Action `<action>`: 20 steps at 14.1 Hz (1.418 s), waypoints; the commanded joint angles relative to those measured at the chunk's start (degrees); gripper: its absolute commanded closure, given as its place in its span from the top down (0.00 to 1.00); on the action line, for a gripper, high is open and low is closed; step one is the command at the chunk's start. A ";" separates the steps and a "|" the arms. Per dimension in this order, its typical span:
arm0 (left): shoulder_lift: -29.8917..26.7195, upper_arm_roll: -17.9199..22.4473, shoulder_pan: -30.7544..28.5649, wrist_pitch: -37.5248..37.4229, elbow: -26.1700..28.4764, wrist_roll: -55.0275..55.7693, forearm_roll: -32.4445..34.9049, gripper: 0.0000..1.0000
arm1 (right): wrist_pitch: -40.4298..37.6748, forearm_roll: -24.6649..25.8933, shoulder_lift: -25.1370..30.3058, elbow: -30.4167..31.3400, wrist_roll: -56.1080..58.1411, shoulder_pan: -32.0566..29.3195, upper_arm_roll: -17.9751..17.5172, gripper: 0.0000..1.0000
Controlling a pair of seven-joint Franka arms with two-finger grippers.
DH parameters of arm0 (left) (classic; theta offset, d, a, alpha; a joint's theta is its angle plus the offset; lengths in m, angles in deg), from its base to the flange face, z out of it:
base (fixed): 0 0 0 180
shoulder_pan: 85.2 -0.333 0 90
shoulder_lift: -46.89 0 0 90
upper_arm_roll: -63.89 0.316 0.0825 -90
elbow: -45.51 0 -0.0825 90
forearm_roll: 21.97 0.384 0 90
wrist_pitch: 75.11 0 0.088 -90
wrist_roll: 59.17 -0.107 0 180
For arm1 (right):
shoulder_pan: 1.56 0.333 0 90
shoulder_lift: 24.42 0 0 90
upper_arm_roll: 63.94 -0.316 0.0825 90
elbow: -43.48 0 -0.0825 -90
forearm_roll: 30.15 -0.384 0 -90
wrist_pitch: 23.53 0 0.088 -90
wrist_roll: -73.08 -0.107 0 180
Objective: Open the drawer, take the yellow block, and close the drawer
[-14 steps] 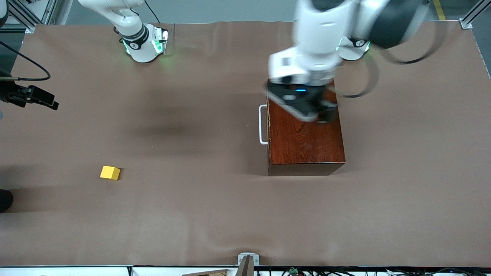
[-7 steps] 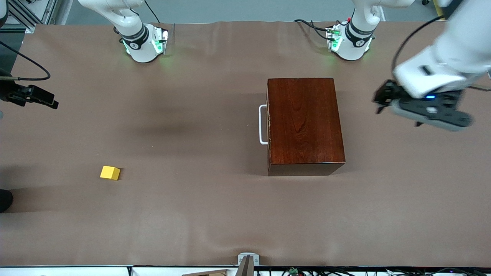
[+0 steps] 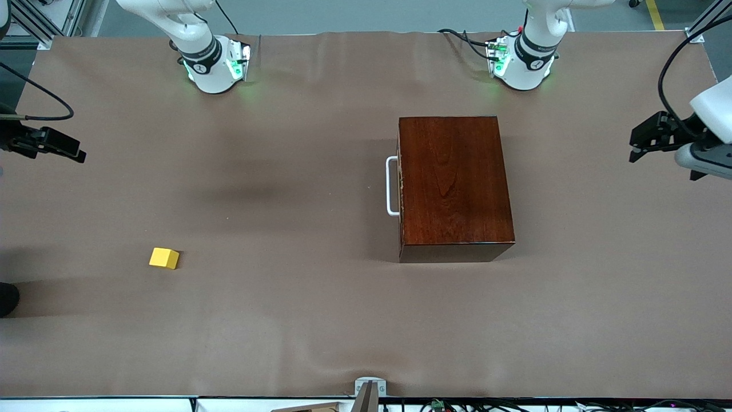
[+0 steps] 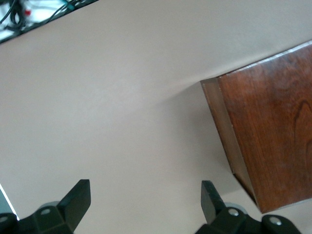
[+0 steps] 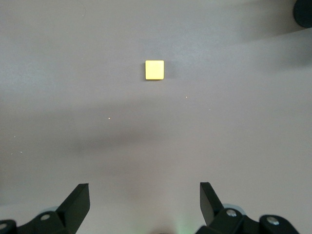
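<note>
Drawer (image 3: 400,186) is sitting shut in the brown box (image 3: 454,183) mid-tabletop, yellow block (image 3: 164,258) is lying out near the right arm's end, and we are keeping both the left end effector (image 3: 646,140) and the right end effector (image 5: 144,204) spread wide and empty, so we are thinking one should slip straight around the white handle (image 3: 391,186) and pull slowly.

High front camera faces robots; wrist cameras look down.

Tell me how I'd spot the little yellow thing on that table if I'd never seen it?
Start from the brown table and find the big dark reddish wooden box with a white handle. From the handle side, look toward the right arm's end of the table and a bit nearer the front camera: the yellow block lies there alone on bare cloth. It is the only small, brightly coloured cube on the table.
</note>
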 commanded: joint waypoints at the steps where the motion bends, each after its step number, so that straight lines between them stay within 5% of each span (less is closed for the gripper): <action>1: -2.18 0.74 0.35 -0.22 2.89 9.79 -0.97 1.00 | -0.93 0.64 -0.28 -1.07 -0.95 -0.16 -0.14 1.00; 4: -3.75 0.83 0.26 0.47 5.61 18.17 -1.58 1.00 | -0.93 0.64 -0.19 -1.07 -0.95 -0.25 -0.14 1.00; 10: -9.73 2.67 0.52 4.26 14.32 18.09 -5.01 1.00 | -0.93 0.64 -0.19 -1.07 -0.95 -0.25 -0.14 1.00; 20: -9.30 2.32 0.34 4.35 14.23 14.40 -5.01 1.00 | -0.93 0.64 -0.19 -1.16 -1.04 -0.25 -0.05 1.00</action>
